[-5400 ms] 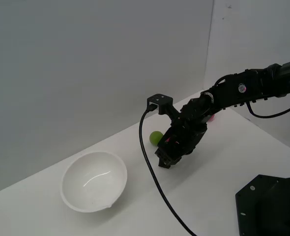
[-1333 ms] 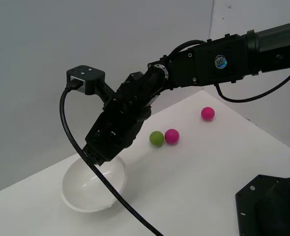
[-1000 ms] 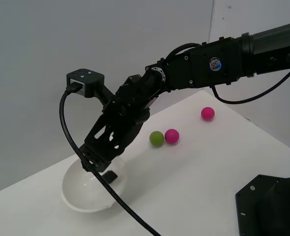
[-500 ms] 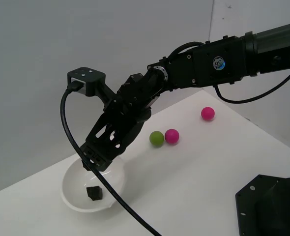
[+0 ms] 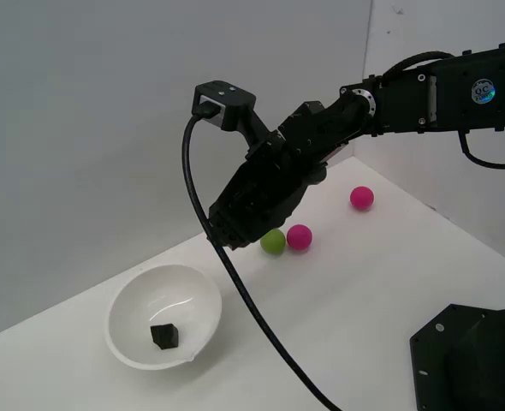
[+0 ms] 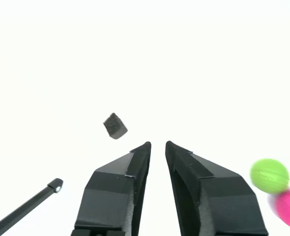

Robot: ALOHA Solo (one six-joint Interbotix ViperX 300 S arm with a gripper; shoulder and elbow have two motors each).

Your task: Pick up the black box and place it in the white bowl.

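Gripper (image 6: 157,146) jaws stand a narrow gap apart with nothing between them, as my wrist view shows: two matte black wedge-shaped fingers (image 6: 116,189) that taper toward their tips. From my exterior view the gripper (image 5: 227,235) hangs in the air above the table (image 5: 364,282), on a black arm (image 5: 406,94) reaching in from the exterior view's right. A thick black cable (image 5: 244,291) loops down from the camera mount (image 5: 222,98) and crosses in front of the table.

Just beside the gripper in the exterior view sit a green ball (image 5: 273,241) and a pink ball (image 5: 300,236), touching or nearly touching each other. A second pink ball (image 5: 362,198) lies well apart from them, farther to the exterior view's right. All three are smooth and round.

I see the black box (image 5: 164,336), a tiny matte cube, resting inside the white bowl (image 5: 133,295) near its bottom, tilted on the curved wall. That bowl is glossy, round and deep, and sits toward the exterior view's left, apart from the gripper. My wrist view shows the box (image 6: 115,126) as a small dark cube against washed-out white.

A black base (image 5: 471,360) fills the near corner on the exterior view's right.
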